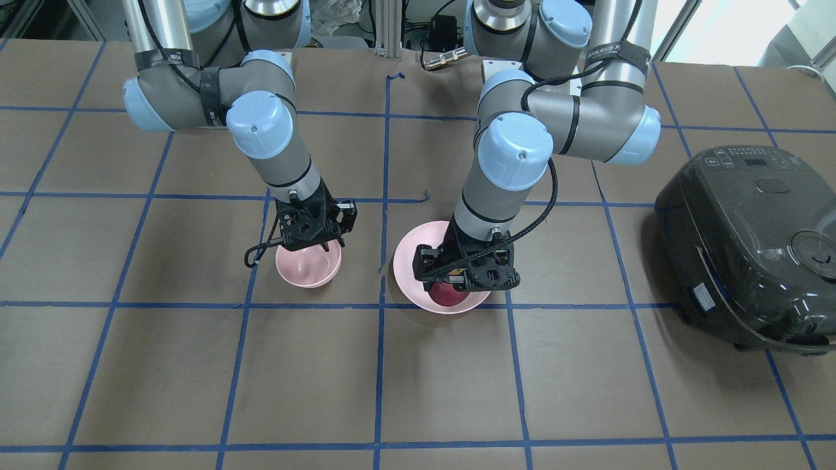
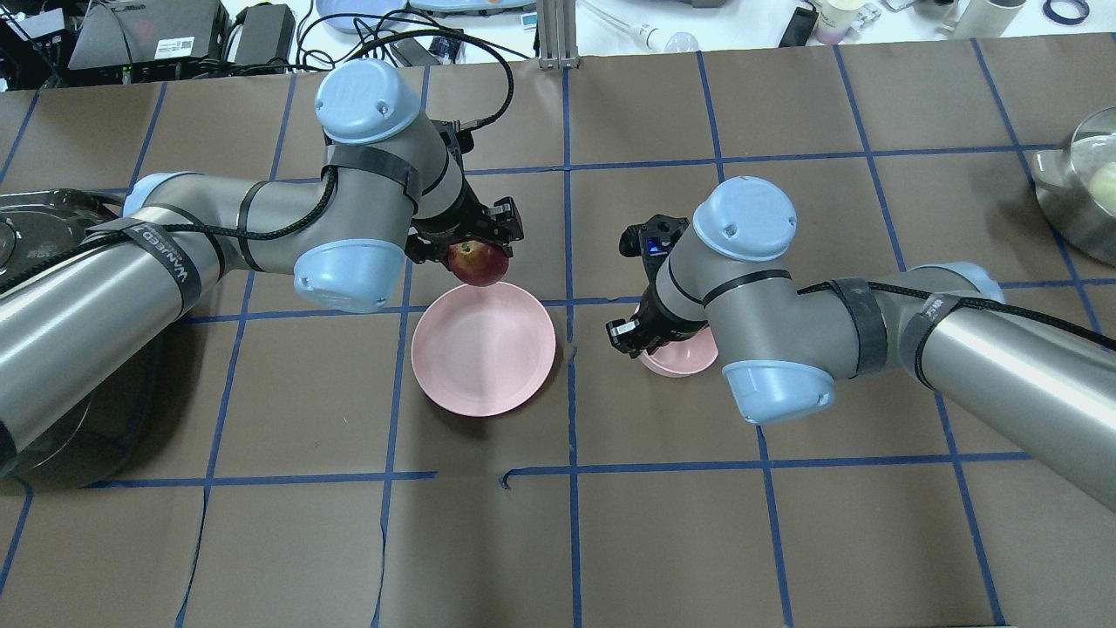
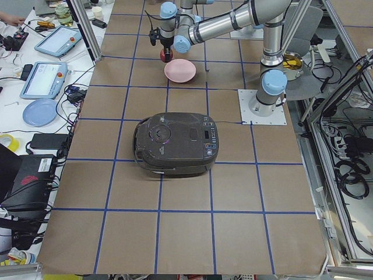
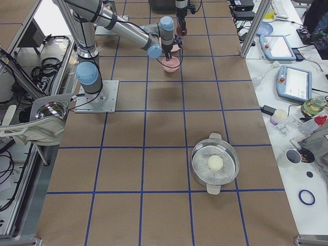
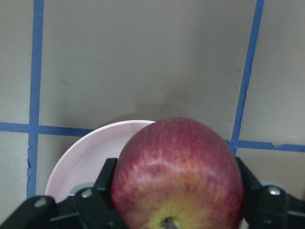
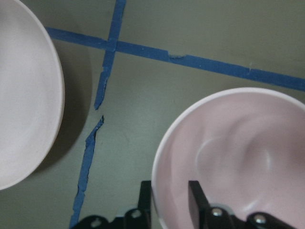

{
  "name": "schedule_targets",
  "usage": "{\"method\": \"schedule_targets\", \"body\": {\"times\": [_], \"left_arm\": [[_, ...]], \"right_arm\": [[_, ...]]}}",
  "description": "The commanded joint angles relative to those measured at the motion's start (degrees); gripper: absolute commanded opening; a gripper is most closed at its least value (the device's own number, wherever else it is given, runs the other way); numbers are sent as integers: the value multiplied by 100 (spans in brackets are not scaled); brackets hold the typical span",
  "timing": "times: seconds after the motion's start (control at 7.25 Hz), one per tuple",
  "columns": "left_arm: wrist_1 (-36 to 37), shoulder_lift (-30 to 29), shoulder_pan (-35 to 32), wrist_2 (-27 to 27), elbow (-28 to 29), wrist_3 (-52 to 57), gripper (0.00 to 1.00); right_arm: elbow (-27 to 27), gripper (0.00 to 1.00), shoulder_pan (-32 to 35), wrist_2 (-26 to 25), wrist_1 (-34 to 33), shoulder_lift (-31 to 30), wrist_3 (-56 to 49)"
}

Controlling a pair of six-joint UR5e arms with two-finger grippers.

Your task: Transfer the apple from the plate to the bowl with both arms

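Note:
My left gripper [image 2: 475, 250] is shut on the red apple [image 2: 477, 264] and holds it just above the far rim of the wide pink plate [image 2: 484, 349]. In the left wrist view both fingers clamp the sides of the apple [image 5: 178, 167], with the plate [image 5: 86, 152] below it. My right gripper [image 2: 643, 336] is at the small pink bowl [image 2: 690, 356]. In the right wrist view its fingers [image 6: 196, 200] straddle the left rim of the bowl [image 6: 238, 157], one inside and one outside. The bowl is empty.
A black rice cooker [image 1: 751, 248] stands on the robot's left end of the table. A metal pot [image 2: 1081, 183] with a pale round thing in it stands at the far right. Blue tape lines cross the brown table [image 2: 567, 541].

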Motion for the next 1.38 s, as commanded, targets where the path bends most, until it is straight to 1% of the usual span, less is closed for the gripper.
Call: {"method": "schedule_targets", "body": {"times": [0.0,0.14,0.41,0.55,0.69,0.83,0.97,1.1,1.24], "left_arm": [[-2,8,6,0,3,-2,5],[7,9,-20,0,-6,-37,5],[85,-61,-125,-192,20,-386,5],[173,-149,-369,-185,90,-998,5],[78,-176,-763,24,300,-1265,5],[86,-228,-1020,17,502,-1920,5],[77,-246,-1231,35,669,-2179,5],[86,-386,-1390,44,732,-2591,5],[173,-570,-1696,61,767,-3091,5]], "right_arm": [[-483,100,-139,-9,169,-61,89],[-1218,100,-297,-10,1015,-87,80],[-2870,100,-701,-97,3262,-88,72],[-3557,100,-912,-350,4204,-96,37],[-4068,100,-1053,-744,5014,-175,28],[-4247,100,-1159,-1061,5648,-367,28],[-4214,100,-1177,-1160,6055,-699,88],[-4110,100,-1169,-1170,6198,-973,298],[-3848,100,-1169,-1396,6104,-1071,439]]}}
